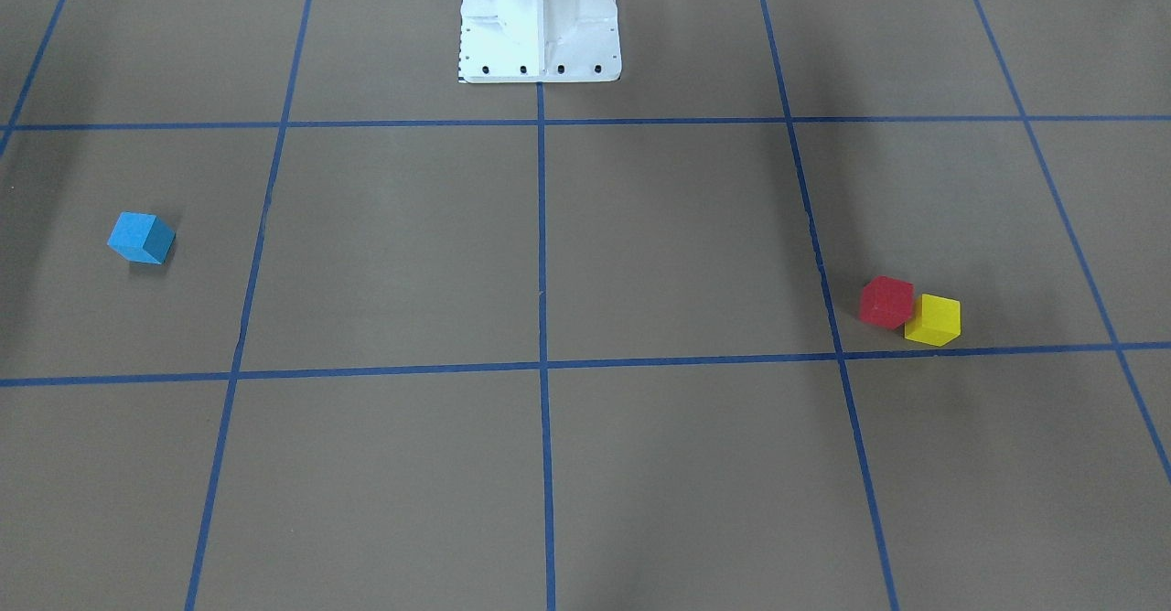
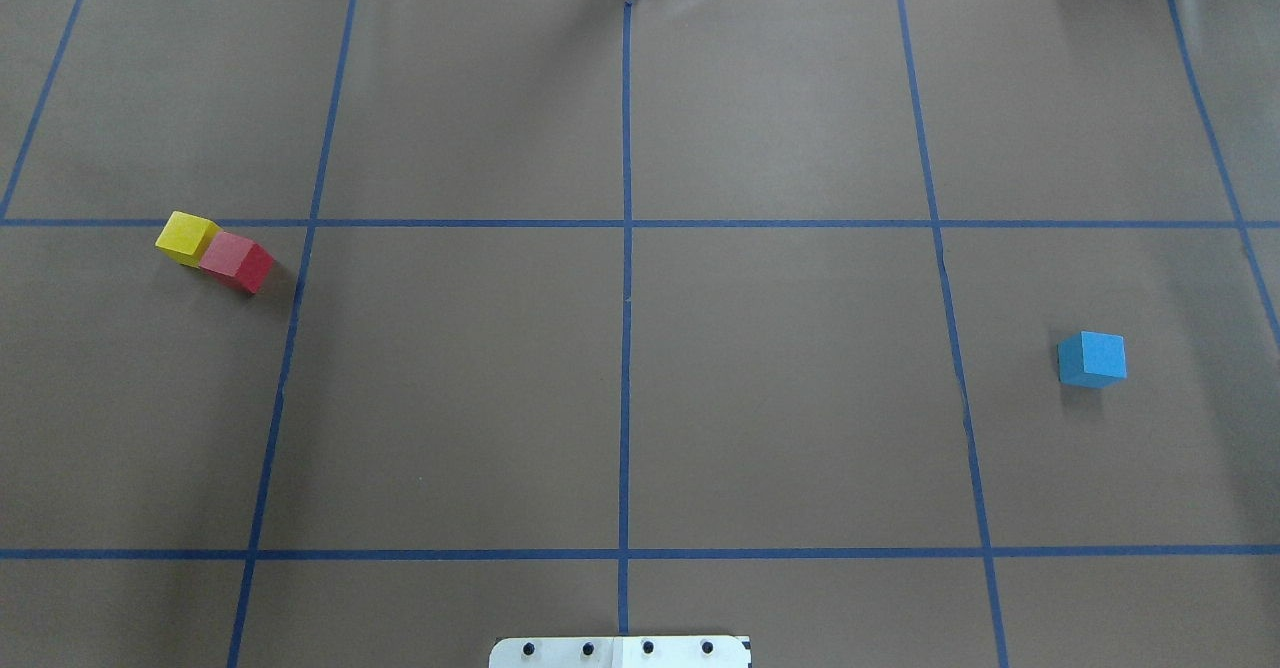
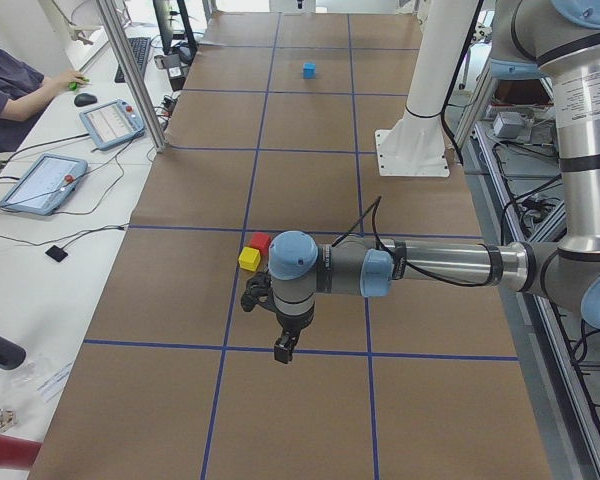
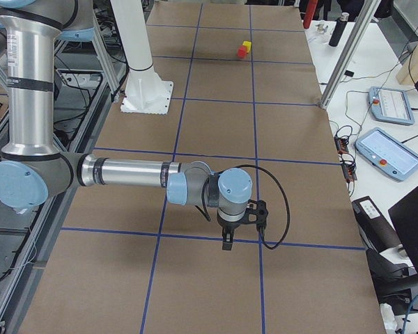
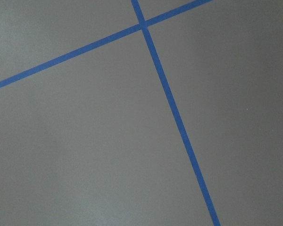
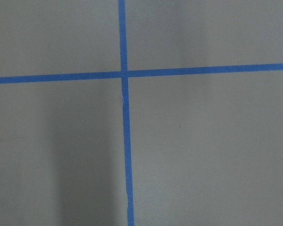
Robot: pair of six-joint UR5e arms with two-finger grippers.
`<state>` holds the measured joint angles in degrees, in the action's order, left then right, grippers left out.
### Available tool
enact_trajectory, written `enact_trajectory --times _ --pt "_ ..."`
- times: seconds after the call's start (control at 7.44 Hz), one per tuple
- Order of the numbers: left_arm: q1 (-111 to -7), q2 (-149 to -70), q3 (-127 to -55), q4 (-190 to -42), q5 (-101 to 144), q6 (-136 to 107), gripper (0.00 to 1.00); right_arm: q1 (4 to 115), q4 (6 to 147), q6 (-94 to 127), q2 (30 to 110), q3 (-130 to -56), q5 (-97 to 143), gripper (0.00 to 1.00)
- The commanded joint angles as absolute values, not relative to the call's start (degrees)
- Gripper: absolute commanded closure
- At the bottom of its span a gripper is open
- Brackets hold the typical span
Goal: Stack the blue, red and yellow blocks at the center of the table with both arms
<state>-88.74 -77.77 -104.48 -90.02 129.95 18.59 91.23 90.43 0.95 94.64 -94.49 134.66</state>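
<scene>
The blue block (image 2: 1092, 359) sits alone on the right side of the brown table, but on the left in the front view (image 1: 141, 238). The red block (image 2: 236, 262) and yellow block (image 2: 187, 238) touch each other on the left side, but on the right in the front view (image 1: 886, 302) (image 1: 933, 319). My left gripper (image 3: 283, 350) shows only in the exterior left view, hanging above the table on the near side of the red and yellow blocks. My right gripper (image 4: 226, 243) shows only in the exterior right view. I cannot tell whether either is open or shut. Both wrist views show only table and tape lines.
The white robot pedestal (image 2: 620, 651) stands at the table's near-middle edge. Blue tape lines (image 2: 626, 348) cross the table in a grid. An operator (image 3: 10, 85) and tablets (image 3: 40, 183) are on a side bench beyond the table's far edge.
</scene>
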Motion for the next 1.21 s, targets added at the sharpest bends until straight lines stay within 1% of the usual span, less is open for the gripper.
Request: enact_trajectory --times 0.0,0.13,0.4,0.54,0.67,0.81,1.07 --pt "-89.4 -78.7 -105.5 -89.9 129.8 18.5 0.0 91.2 89.4 0.9 94.0 -94.7 134.6 0.0" --pt "-89.5 -79.1 -105.9 -90.0 129.9 18.7 0.0 91.1 86.2 1.5 94.0 -95.7 134.8 0.0" --pt "-89.5 -79.8 -106.8 -90.0 130.4 18.4 0.0 89.7 86.4 1.7 89.4 -97.0 137.3 0.0" --pt "-89.5 -79.9 -107.0 -90.2 130.7 18.4 0.0 87.3 85.9 4.7 89.4 -97.4 138.9 0.0" --pt "-89.5 -79.8 -107.9 -90.2 130.7 18.4 0.0 83.8 85.3 12.3 88.9 -97.6 142.4 0.0" --pt "-89.5 -79.8 -108.1 -90.2 130.7 18.4 0.0 78.1 79.9 14.1 89.0 -97.8 141.1 0.0" --pt "-89.5 -79.8 -108.4 -90.3 130.7 18.4 0.0 72.2 69.7 17.2 89.6 -98.3 140.0 0.01"
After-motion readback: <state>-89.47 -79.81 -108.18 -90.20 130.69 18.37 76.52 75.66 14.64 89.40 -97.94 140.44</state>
